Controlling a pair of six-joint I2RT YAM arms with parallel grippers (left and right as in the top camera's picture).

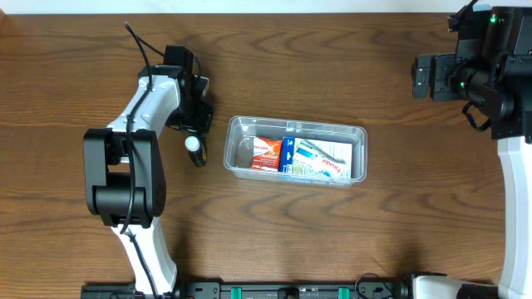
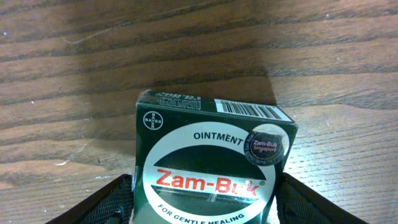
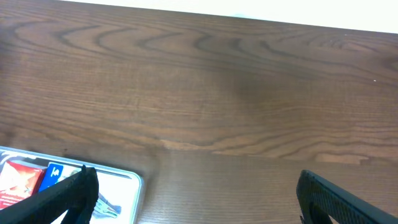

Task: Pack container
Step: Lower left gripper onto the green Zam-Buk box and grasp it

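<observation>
From where I stand the packing looks roughly half done. The container (image 1: 235, 158) sits at the middle of the table (image 1: 332, 241), and two things lie flat in it: a red box (image 1: 266, 154) toward its nine o'clock end and a blue-and-white box (image 1: 320, 158) touching it on the three o'clock side. Two more things are outside it. A small white-capped bottle (image 1: 193, 146) stands on the wood just beside the container's nine o'clock wall. Up at about ten o'clock, the left gripper (image 2: 205, 180) is narrowed around a green Zam-Buk ointment box (image 2: 208, 165), a dark finger beside each side, not yet closed on it. From overhead that box is hidden under the arm, so I cannot tell whether it is lifted or resting on the wood. The right gripper (image 3: 198, 177) hangs well apart at the container's two o'clock, its fingers spread wide with only bare wood between them. I'd judge that the ointment box goes in next, then the bottle.
</observation>
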